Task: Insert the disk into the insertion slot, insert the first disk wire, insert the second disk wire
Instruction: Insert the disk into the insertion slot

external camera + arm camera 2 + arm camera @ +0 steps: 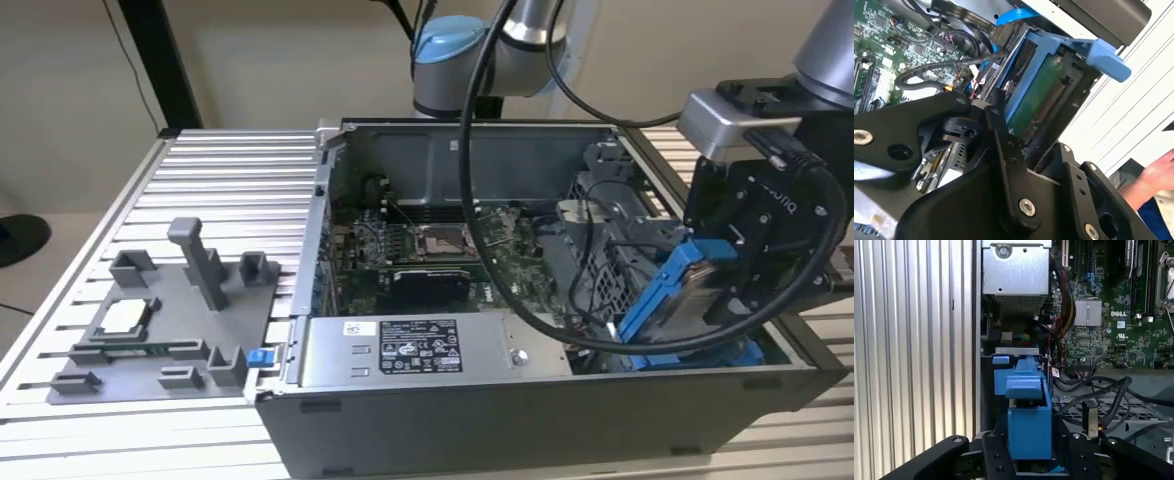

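My gripper is open around the disk, a grey drive in a bright blue caddy. The disk rests tilted on edge in the open computer case, at the exterior view's right. The insertion slot, with blue rails and perforated grey metal, lies just under the disk's lower end. In the first wrist view the blue caddy sits between the black fingers. The second wrist view shows the disk's green circuit side and a blue tab. Loose black disk wires with a connector lie beside the bay.
A grey labelled power-supply box fills the case's front, with the motherboard behind it. On the ribbed aluminium table at the exterior view's left stands a grey fixture plate. A person's hand is near the table edge.
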